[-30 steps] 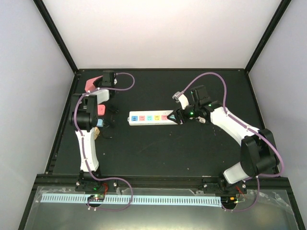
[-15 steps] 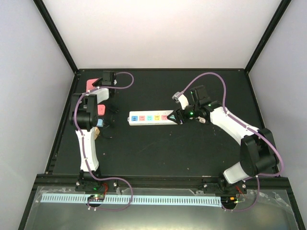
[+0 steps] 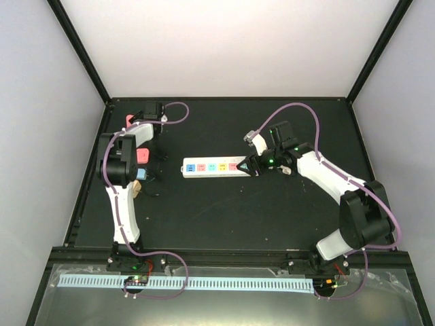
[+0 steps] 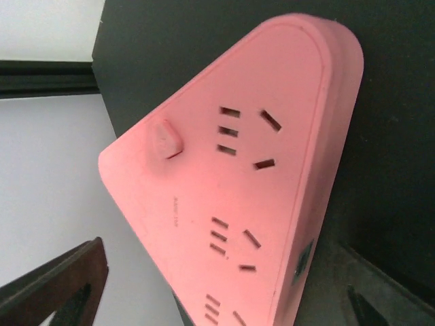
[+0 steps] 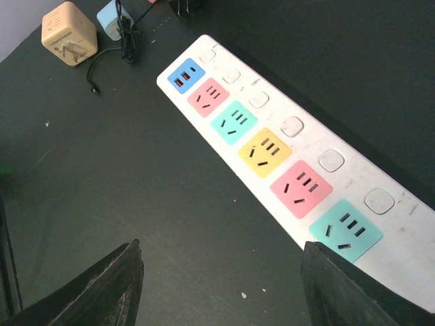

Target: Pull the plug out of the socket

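Note:
The socket (image 3: 211,167) (image 5: 272,146), a long white strip with coloured outlet faces, lies mid-table, and no plug sits in the faces that show. A black plug (image 5: 183,6) with a thin black cable lies past its far end. My right gripper (image 3: 253,165) (image 5: 221,272) is open at the strip's right end, its right finger over that end and its left finger over bare table. At the far left my left gripper (image 3: 151,110) (image 4: 217,299) is open, holding nothing, just above a pink triangular outlet block (image 4: 231,183) (image 3: 129,121).
A beige cube adapter (image 5: 68,32) (image 3: 138,189), a light-blue adapter (image 5: 109,17) (image 3: 139,174) and a small red piece (image 3: 143,155) lie beside the left arm. Black frame posts and white walls close the table's far and side edges.
The left gripper has opened wide and shifted slightly toward the near edge over the pink block. The right arm and the white strip have not moved.

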